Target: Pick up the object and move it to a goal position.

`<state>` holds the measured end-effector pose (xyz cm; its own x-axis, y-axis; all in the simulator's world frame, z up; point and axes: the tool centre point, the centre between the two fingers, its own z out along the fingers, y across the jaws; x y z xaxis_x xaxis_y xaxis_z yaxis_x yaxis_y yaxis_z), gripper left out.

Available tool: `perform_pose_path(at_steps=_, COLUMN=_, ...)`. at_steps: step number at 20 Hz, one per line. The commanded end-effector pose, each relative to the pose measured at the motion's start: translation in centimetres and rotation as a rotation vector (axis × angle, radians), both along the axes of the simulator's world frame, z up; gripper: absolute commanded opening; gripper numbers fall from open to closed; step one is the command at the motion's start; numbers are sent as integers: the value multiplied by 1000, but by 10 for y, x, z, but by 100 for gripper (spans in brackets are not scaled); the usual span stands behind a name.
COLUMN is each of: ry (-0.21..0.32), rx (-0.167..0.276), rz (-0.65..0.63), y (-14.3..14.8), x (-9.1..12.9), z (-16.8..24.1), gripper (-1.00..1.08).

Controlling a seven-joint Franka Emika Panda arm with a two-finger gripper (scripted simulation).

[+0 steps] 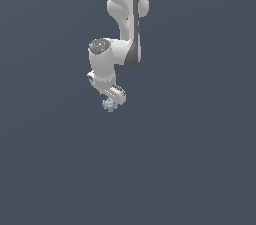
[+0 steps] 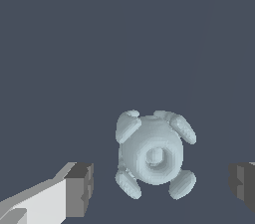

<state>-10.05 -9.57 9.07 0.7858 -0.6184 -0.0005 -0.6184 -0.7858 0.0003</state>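
Note:
The object [image 2: 153, 154] is a pale blue-grey lumpy blob, round in the middle with several stubby knobs around it. In the wrist view it lies between my two fingers, with a clear gap on each side; one fingertip [image 2: 78, 189] shows grey-padded and the other fingertip [image 2: 243, 184] sits at the frame's edge. My gripper [image 2: 160, 186] is open around it. In the exterior view the object [image 1: 108, 104] peeks out just under the white gripper [image 1: 113, 100], which hangs from the bent arm.
Only a flat dark grey-blue surface [image 1: 190, 159] surrounds the arm [image 1: 125, 14] in both views. No other objects, edges or goal marker are visible.

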Motion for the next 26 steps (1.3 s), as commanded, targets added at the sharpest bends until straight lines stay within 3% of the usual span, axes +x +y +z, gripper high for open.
perform_pose_path(at_steps=1, ry=0, rx=0, rz=0, y=0, x=0, z=0, gripper=100)
perform_pose_path(at_steps=20, ry=0, rx=0, rz=-7, y=0, x=-2, z=-51, gripper=100)
perform_pose_path(at_steps=21, ry=0, rx=0, rz=-7, y=0, x=-2, z=-51, gripper=-100)
perform_pose_path(at_steps=26, ry=0, rx=0, rz=-7, y=0, x=-2, z=-51, gripper=-100)
